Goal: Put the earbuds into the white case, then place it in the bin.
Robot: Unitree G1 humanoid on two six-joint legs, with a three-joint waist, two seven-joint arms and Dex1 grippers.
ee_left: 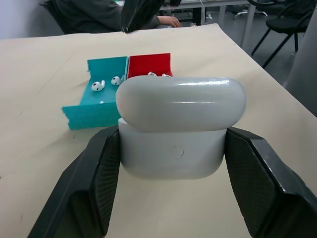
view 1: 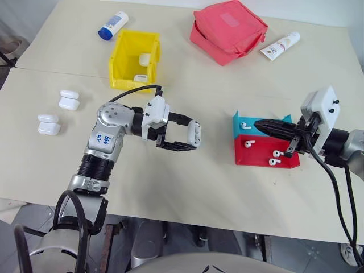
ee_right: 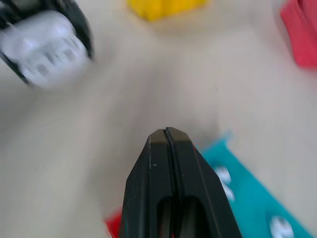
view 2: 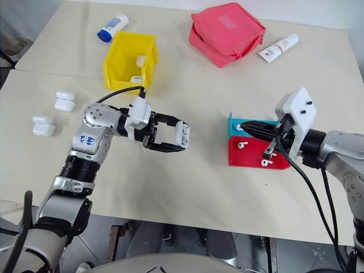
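Left gripper clamps white case between both fingers, above table mid-front. Right gripper clenched with nothing in it, over blue tray. Earbuds lie in red tray. Yellow bin far behind, holds cases.

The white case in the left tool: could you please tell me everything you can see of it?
The white case is glossy white plastic, a rounded rectangle with a hinged lid; a seam shows between lid and body, the lid sitting open. The left tool is shut on it, one black finger pressing each short side. It is held above the table, clear of the surface, between the yellow bin and the red and teal trays.
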